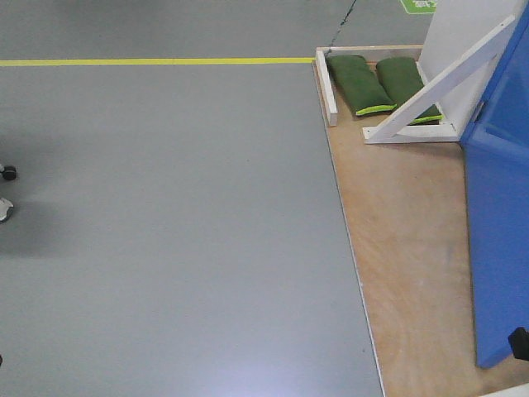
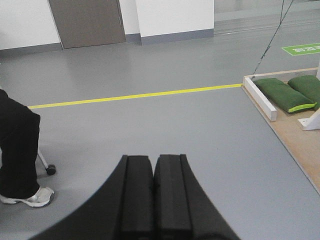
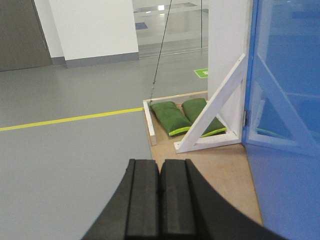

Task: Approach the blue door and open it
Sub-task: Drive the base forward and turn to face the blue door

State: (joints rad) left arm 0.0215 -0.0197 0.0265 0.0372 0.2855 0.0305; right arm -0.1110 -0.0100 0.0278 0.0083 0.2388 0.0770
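Grey floor [image 1: 182,231] borders plywood platform [image 1: 405,248]; blue door [image 1: 500,248] stands upright along its right.

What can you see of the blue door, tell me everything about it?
The blue door is a large, flat, bright-blue slab at the right edge of the front view, cut off by the frame. Its glossy surface mirrors the white diagonal brace beside it in the right wrist view. It stands upright over the plywood platform, one edge meeting a white post, with a small metal fitting, possibly a hinge, at that joint. No handle or lock shows.
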